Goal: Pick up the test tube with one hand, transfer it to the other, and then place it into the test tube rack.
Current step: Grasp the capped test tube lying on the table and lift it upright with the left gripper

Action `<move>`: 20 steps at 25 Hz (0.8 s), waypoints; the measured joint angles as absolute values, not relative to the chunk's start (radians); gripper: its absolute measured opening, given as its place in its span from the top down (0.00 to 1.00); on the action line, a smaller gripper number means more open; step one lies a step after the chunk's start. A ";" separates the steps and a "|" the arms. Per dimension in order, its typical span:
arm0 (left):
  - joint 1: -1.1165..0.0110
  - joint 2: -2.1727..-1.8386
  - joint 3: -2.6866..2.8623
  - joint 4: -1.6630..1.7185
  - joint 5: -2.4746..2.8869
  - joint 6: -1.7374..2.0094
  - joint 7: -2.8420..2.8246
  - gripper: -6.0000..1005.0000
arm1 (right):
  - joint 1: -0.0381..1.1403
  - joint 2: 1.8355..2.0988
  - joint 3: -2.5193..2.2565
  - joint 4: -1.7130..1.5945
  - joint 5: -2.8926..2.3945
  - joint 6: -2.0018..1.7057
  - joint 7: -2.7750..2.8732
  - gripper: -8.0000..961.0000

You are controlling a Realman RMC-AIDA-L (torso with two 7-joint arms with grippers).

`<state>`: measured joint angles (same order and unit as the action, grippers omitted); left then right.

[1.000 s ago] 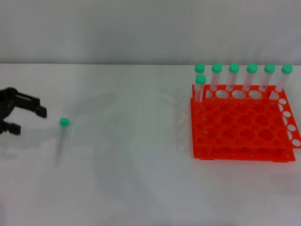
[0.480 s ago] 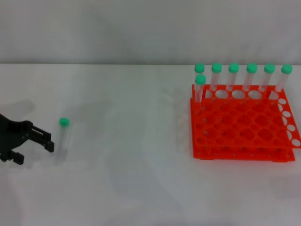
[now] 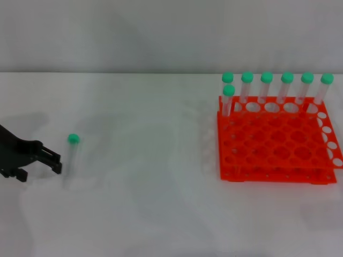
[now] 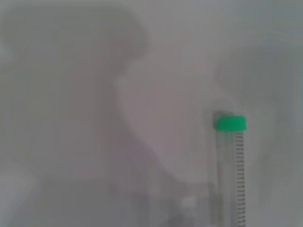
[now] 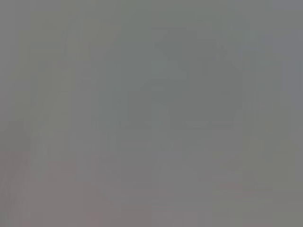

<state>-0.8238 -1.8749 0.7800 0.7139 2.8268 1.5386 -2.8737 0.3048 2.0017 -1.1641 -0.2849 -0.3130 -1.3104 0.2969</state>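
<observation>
Seven green-capped tubes (image 3: 286, 85) stand along the far side of the test tube rack (image 3: 276, 142) at right; the right wrist view is featureless grey. Partly cut off at the left edge, the left gripper (image 3: 38, 165) has its fingers spread, just left of the test tube (image 3: 71, 156). Lying on the white table (image 3: 155, 203), cap pointing far, this clear tube (image 4: 230, 170) shows printed graduations only in the left wrist view.

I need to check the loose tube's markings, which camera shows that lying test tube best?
The left wrist view: the test tube is at its right side, green cap and printed scale visible. The head view shows it small and faint; the right wrist view shows nothing.
</observation>
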 joint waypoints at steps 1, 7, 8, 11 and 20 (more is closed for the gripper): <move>-0.826 -1.876 0.784 0.709 2.827 1.534 -2.873 0.13 | 0.304 2.002 -1.164 -0.285 -0.313 -1.310 0.297 0.09; -0.860 -1.896 0.855 0.650 2.830 1.500 -2.882 0.15 | 0.305 2.002 -1.165 -0.285 -0.313 -1.310 0.298 0.09; -0.862 -1.899 0.870 0.648 2.830 1.496 -2.888 0.16 | 0.306 2.002 -1.165 -0.285 -0.313 -1.310 0.298 0.09; -0.863 -1.904 0.907 0.646 2.831 1.487 -2.904 0.19 | 0.307 2.002 -1.166 -0.285 -0.313 -1.310 0.298 0.09; -0.866 -1.905 0.912 0.652 2.832 1.470 -2.925 0.33 | 0.304 2.002 -1.166 -0.285 -0.313 -1.310 0.298 0.09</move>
